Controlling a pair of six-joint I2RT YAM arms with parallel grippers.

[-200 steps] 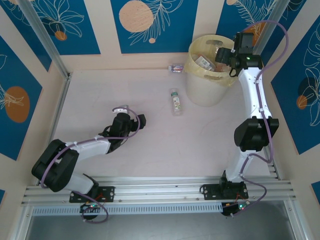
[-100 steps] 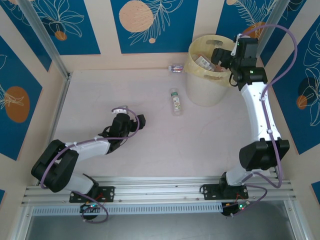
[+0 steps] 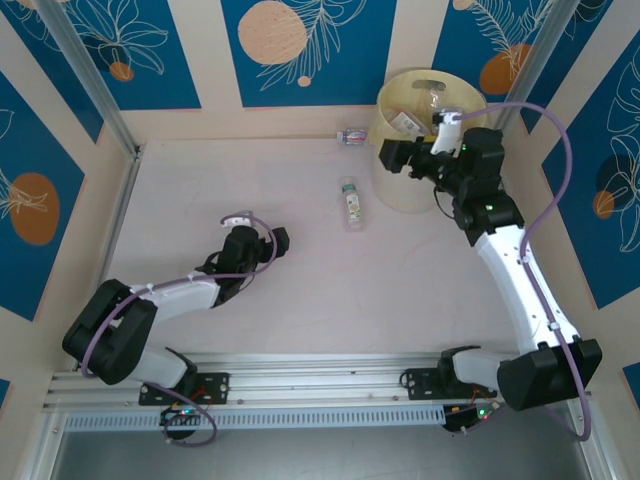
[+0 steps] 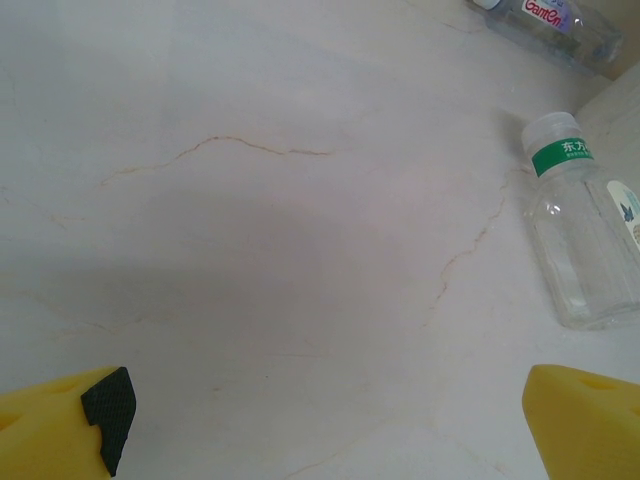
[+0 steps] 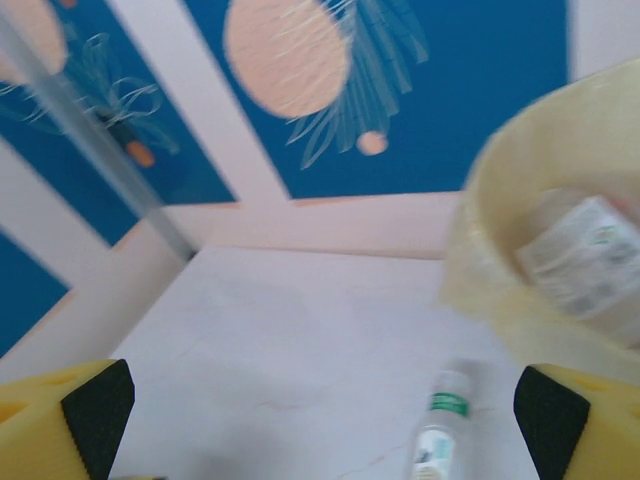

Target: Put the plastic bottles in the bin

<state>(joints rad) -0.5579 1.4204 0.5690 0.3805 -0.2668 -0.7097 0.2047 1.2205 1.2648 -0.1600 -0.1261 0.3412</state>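
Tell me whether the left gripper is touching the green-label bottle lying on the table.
Apart. The top view shows bare table between the open left gripper and the green-label bottle.

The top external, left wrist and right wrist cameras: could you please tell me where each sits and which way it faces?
Top external: above and behind the arms, looking down on the table; the left arm and right arm show.
Left wrist: on the left arm, low, looking along the tabletop at the green-capped bottle; its yellow fingers sit in the bottom corners.
Right wrist: on the right arm, beside the bin, facing the back wall; its fingers show.
Shared: all three see the green-capped bottle.
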